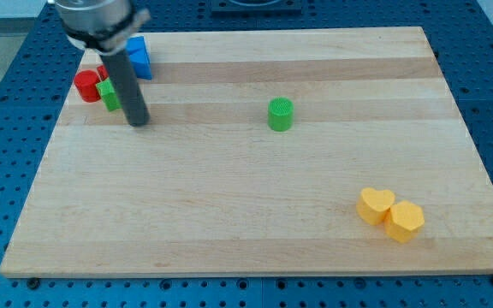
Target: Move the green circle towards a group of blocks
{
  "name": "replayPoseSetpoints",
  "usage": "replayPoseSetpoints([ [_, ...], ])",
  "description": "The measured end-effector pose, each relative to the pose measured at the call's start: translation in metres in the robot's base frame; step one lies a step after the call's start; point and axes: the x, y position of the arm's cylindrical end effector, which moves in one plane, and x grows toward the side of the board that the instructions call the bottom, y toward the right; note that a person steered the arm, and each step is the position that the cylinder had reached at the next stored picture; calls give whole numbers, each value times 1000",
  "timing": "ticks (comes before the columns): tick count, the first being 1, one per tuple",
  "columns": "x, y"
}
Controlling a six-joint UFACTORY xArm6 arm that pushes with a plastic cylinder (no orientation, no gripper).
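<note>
The green circle (281, 114) stands upright on the wooden board (229, 214), a little above the board's middle and slightly toward the view's right of centre. Nothing touches it; bare wood surrounds it on every side.

The rod (127, 81) comes down from the view's top left, and the tip (139, 122) rests on the board near the top left corner. The arm has no gripper, so the tip holds nothing. The tip is well apart from the green circle, off to its left and at about the same height in the view.

Just beside the rod, toward the top left corner, sits a cluster of blocks. A red block (86, 85) lies nearest the left edge. A green block (108, 92) sits just to its right, partly hidden behind the rod, so its shape cannot be made out. A blue block (139, 56) lies above these, close to the top edge, also partly covered by the rod. Whether the rod touches the green block cannot be told.

Near the bottom right corner two yellow blocks lie touching each other: a yellow heart (375, 205) and, to its lower right, a yellow hexagon (405, 221). They are well apart from the green circle.
</note>
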Motion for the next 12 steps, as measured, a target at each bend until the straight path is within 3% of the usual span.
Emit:
replayPoseSetpoints([
  [1,43,32],
  [2,46,146],
  [3,10,188],
  [4,-27,190],
  [5,-26,221],
  [6,-54,212],
  [8,-92,43],
  [9,-76,127],
  [10,-94,166],
  [11,-143,133],
  [12,-144,54],
])
